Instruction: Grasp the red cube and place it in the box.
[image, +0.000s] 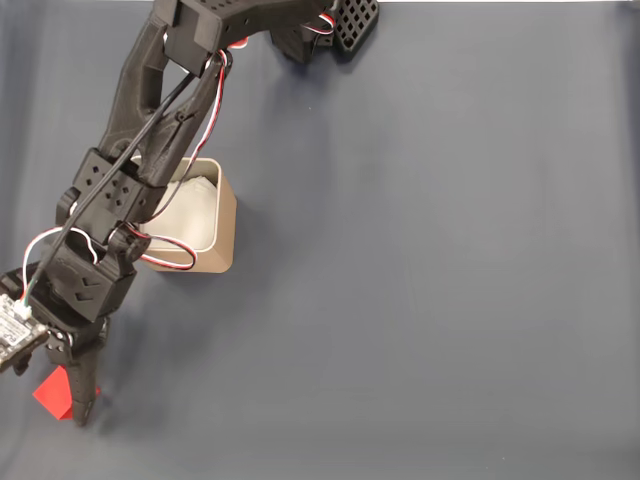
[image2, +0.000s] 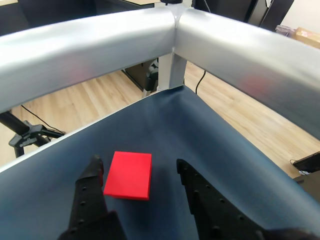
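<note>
The red cube (image: 50, 392) lies on the dark blue table near the lower left corner of the fixed view. My gripper (image: 68, 398) is down at it, one black finger (image: 84, 395) standing on its right side. In the wrist view the red cube (image2: 129, 175) sits between the two black fingers of my gripper (image2: 137, 167). The left finger (image2: 92, 172) is close against it, while a gap separates it from the right finger (image2: 187, 175); the gripper is open. The box (image: 205, 225), tan with a white lining, stands up and to the right of the cube, partly under my arm.
A silver frame rail (image2: 170, 30) runs around the table corner just beyond the cube, with wooden floor (image2: 235, 105) past the edge. The arm's black base (image: 340, 25) is at the top of the fixed view. Dark table (image: 450, 300) stretches right of the box.
</note>
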